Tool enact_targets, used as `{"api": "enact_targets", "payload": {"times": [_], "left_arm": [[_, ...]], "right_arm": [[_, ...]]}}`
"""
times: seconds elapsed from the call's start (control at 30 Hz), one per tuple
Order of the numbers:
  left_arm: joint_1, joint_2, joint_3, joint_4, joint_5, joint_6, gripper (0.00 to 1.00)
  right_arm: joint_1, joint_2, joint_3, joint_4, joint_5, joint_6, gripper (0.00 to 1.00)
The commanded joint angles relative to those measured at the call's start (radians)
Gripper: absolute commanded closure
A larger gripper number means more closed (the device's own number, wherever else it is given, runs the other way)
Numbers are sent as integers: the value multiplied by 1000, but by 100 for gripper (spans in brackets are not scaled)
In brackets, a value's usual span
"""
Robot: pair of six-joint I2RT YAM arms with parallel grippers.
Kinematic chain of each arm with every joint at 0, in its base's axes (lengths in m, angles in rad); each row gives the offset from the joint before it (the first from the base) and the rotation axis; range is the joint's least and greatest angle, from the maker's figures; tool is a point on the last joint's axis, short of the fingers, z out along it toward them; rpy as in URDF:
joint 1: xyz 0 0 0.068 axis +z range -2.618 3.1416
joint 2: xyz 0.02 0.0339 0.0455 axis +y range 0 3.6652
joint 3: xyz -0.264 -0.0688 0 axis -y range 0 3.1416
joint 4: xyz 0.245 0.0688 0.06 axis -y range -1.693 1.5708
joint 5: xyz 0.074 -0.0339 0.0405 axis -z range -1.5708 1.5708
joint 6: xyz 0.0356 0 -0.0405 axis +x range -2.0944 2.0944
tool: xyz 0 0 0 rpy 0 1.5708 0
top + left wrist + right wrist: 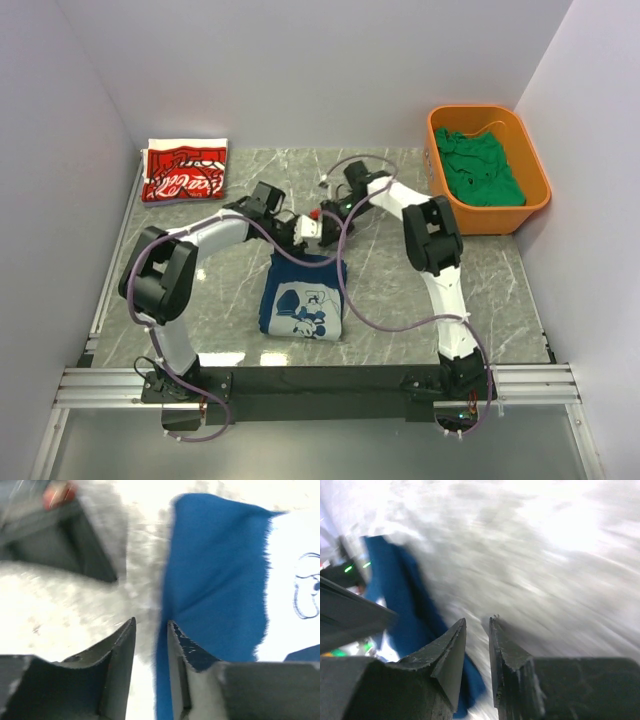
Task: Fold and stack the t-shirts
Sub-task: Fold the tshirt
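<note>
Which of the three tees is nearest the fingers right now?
The navy t-shirt with the white cartoon print, mid-table; the red t-shirt lies far-left, the green t-shirt is in the orange tub.

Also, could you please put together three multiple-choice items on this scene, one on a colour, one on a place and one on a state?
1. What colour is the t-shirt in the orange tub?
A. red
B. green
C. navy

2. Where does the red t-shirt lie?
A. in the tub
B. at the far left corner of the table
C. between the arms' bases

3. How is the navy t-shirt lying?
A. folded, flat on the table
B. spread out at full size
C. hanging over the tub's rim

Answers:
1 B: the green t-shirt lies bunched inside the tub.
2 B: it sits folded by the far wall on the left, lettering up.
3 A: it lies as a compact rectangle in the middle of the table, white print up.
</note>
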Motion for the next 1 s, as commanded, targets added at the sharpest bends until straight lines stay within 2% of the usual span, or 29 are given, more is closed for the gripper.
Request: {"api": "enact_targets", "payload": {"times": [0.0, 0.13, 0.27, 0.37, 0.4, 0.47, 0.5, 0.53, 0.63, 0.7, 0.9, 0.97], "left_arm": [[66, -38, 104, -8, 37, -116, 61], [170, -95, 206, -123, 164, -349, 61], [204, -159, 162, -180, 237, -560, 61], [204, -227, 44, -96, 272, -773, 60], [204, -241, 11, -67, 295, -831, 60], [204, -267, -116, 29, 310, -1044, 59], [204, -267, -117, 57, 307, -1045, 59], [204, -256, -160, 86, 312, -1121, 59], [204, -189, -200, 154, 303, -1228, 59], [206, -140, -200, 191, 298, -1256, 60], [259, 123, -65, 233, 252, -1301, 60], [279, 234, 37, 225, 244, -1308, 62]], "right_arm": [[-62, -142, 21, -28, 129, -32, 67], [-87, -307, -98, -16, 83, -17, 67], [-72, -463, -288, 53, -99, 55, 70], [-17, -552, -457, 151, -237, 150, 71], [3, -575, -535, 210, -250, 170, 72], [70, -574, -613, 266, -256, 204, 73], [89, -565, -626, 278, -255, 207, 73], [108, -556, -638, 295, -248, 216, 73], [112, -470, -619, 285, -204, 203, 72], [70, -370, -547, 234, -167, 183, 72], [-56, -195, -366, 165, -45, 174, 72], [-70, -152, -318, 153, -29, 174, 72]]}}
